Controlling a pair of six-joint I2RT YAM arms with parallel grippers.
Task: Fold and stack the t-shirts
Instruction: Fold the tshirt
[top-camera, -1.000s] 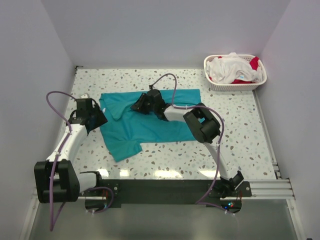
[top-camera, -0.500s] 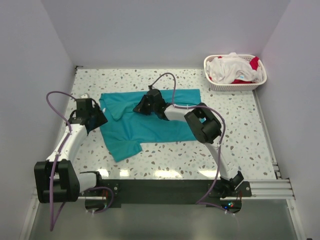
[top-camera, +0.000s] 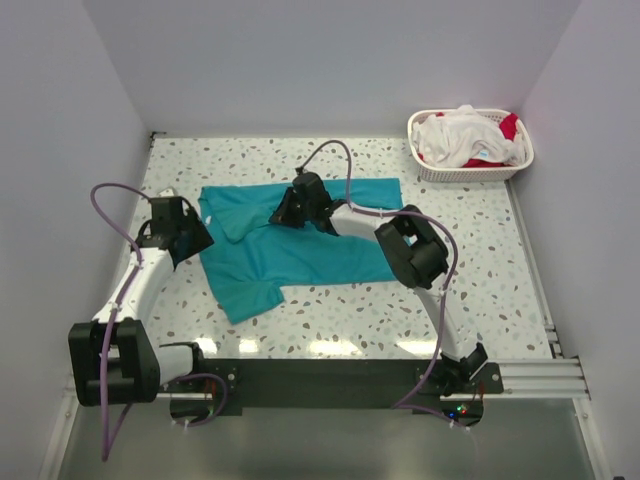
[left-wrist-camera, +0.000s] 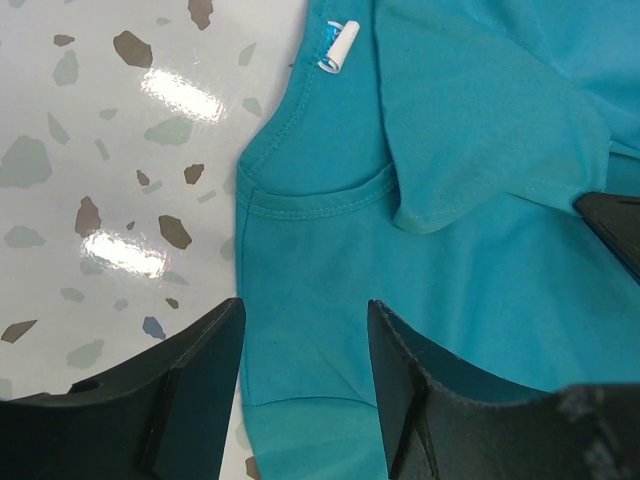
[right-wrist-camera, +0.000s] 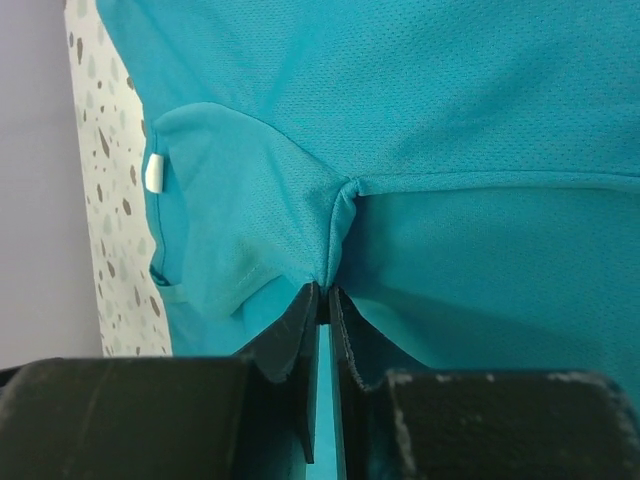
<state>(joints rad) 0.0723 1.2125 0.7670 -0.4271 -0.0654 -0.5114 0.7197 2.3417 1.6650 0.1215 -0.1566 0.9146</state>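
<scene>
Speckled surface (top-camera: 330, 310) carries one teal tee (top-camera: 300, 255) spread out. Its long axis runs left to right, with the neck (left-wrist-camera: 310, 195) toward the left arm (top-camera: 150, 280) and the hem toward the right. White and red tees (top-camera: 465, 135) lie heaped in the basket (top-camera: 522, 160) at the far right corner, well apart from both arms.

Right fingers (right-wrist-camera: 290, 335) are pressed together on a thin ridge of teal cloth, at the point where a folded-over flap (right-wrist-camera: 230, 200) meets the body of the tee. The right arm (top-camera: 410, 250) reaches across the tee to this point, which sits on the far half near the neck end. Left fingers (left-wrist-camera: 200, 370) are spread and hold nothing. They are poised over the neck edge with the label (left-wrist-camera: 338, 47) ahead of them; they do not touch the cloth.

Governing relation: the flap lies to the left of the pinch, across the neck opening. Judged from this layout, the flap needs drawing clear to flatten the tee before any fold along the long axis. The right arm holds the cloth. The left arm is nearer the neck and better placed to pin it. Risk: a thin pinch in mesh fabric may slip.
</scene>
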